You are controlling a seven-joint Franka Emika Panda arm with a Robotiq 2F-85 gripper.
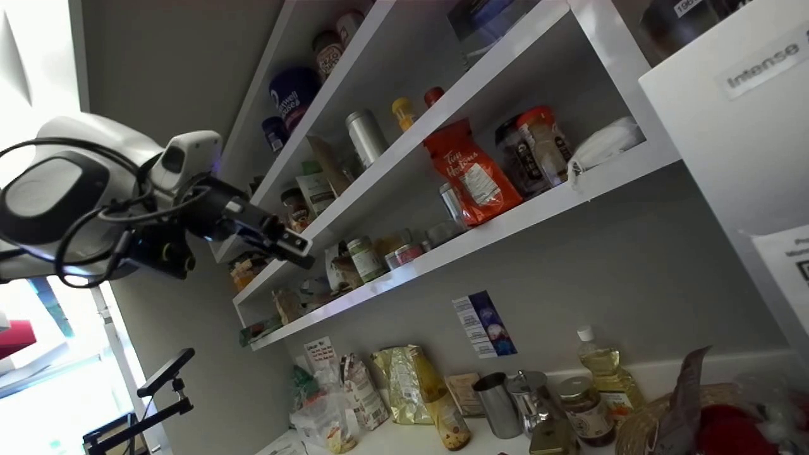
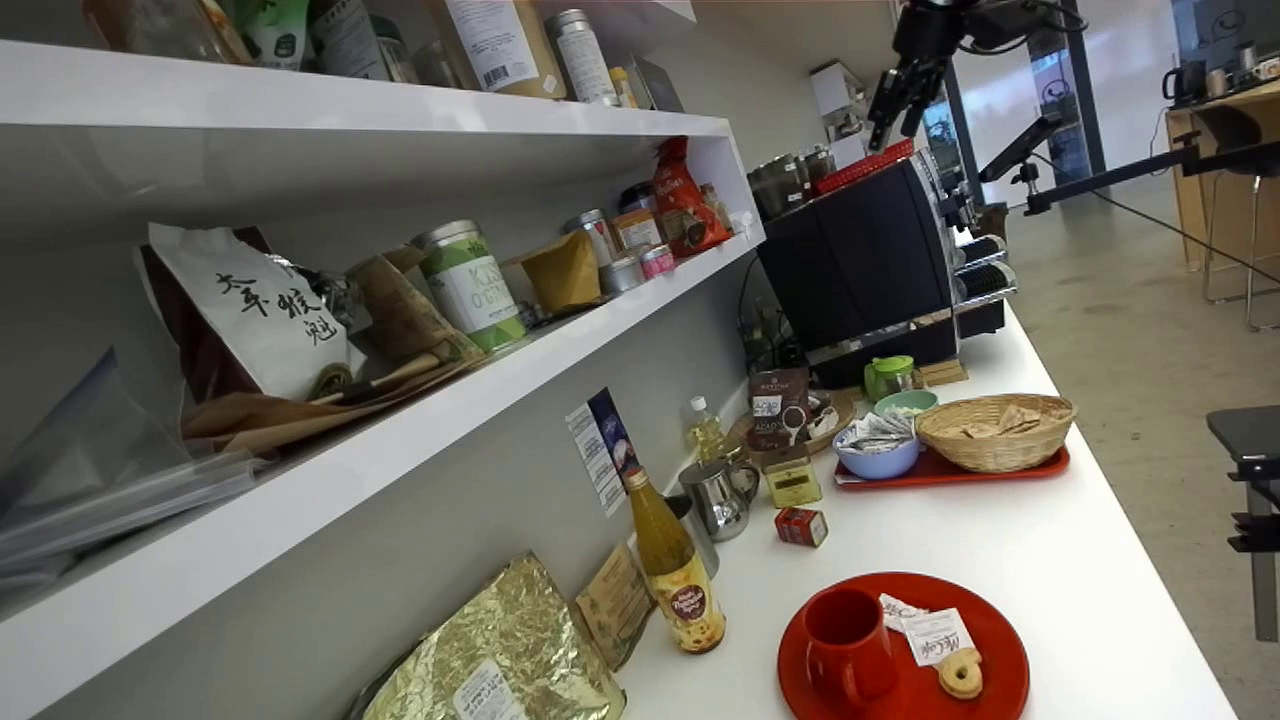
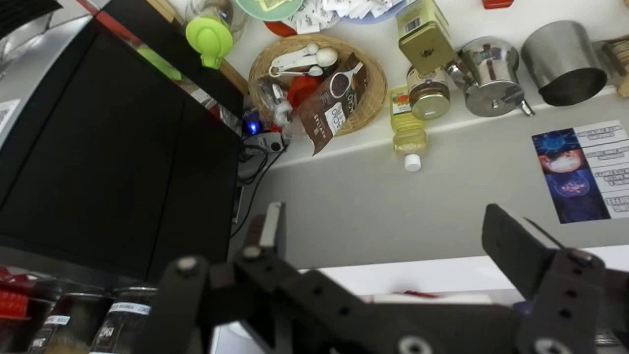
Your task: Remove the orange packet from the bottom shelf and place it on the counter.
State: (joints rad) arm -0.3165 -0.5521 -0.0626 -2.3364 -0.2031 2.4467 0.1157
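Black two-fingered hand (image 3: 389, 226), jaws parted; an off-centre reach could topple the orange-lidded clear jar (image 1: 545, 148) near the glossy orange-red pouch (image 1: 475, 178).

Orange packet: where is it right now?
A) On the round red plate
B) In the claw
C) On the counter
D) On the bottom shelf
D: in both exterior views the orange packet sits on the bottom shelf, and in the wrist view the claw is open and holds nothing.
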